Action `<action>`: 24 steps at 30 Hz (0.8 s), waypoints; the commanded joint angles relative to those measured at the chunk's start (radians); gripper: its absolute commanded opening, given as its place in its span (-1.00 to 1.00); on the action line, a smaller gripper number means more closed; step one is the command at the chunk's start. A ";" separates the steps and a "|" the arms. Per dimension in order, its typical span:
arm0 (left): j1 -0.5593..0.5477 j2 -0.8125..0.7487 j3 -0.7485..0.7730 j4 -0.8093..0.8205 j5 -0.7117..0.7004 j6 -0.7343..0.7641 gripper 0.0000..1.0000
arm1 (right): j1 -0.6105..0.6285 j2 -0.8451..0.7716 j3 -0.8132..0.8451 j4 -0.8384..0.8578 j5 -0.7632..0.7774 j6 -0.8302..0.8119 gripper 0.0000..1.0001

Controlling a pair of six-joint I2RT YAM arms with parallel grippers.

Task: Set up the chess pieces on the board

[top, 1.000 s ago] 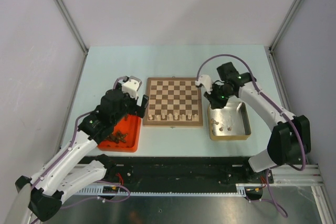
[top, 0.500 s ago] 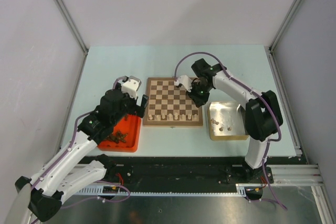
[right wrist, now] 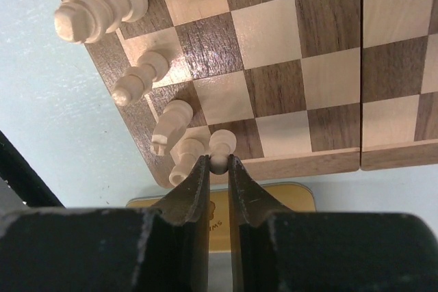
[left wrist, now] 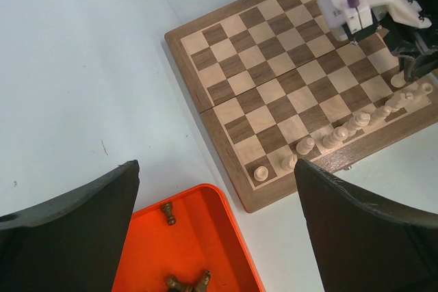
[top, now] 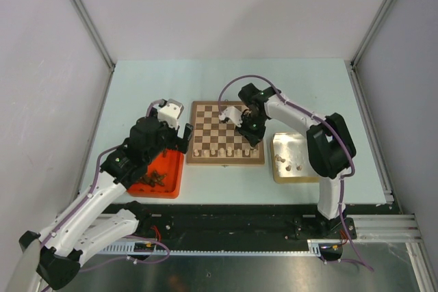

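The board [top: 219, 117] lies mid-table, with a row of pale chess pieces [top: 219, 150] along its near edge. My right gripper [top: 250, 131] hangs over the board's near right corner, shut on a pale pawn [right wrist: 220, 146] by its head. The pawn's base is at the second-row square behind the corner rook [right wrist: 183, 163]. A knight [right wrist: 170, 125], a bishop [right wrist: 140, 77] and a taller piece [right wrist: 96, 11] stand further along that row. My left gripper [left wrist: 215, 169] is open and holds nothing, above the table between the red tray [left wrist: 205, 237] and the board's corner [left wrist: 260, 196].
The red tray [top: 174, 186], left of the board, holds several dark pieces [top: 154, 179]. Right of the board is a gold tin [top: 318, 162] with three pale pieces [top: 287, 164] in it. The tin's edge [right wrist: 294, 200] shows just under my right fingers.
My right arm swung left from above the gold tin to the board's near right corner, still shut on the pawn. The left arm has not moved.
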 commanded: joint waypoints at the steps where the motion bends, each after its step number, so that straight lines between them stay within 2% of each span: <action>1: 0.005 -0.019 0.001 0.028 0.006 0.046 1.00 | 0.001 0.023 0.031 -0.016 0.032 0.019 -0.75; 24: 0.004 -0.019 -0.001 0.028 0.010 0.044 0.99 | 0.013 0.012 0.024 0.005 0.078 0.034 -0.65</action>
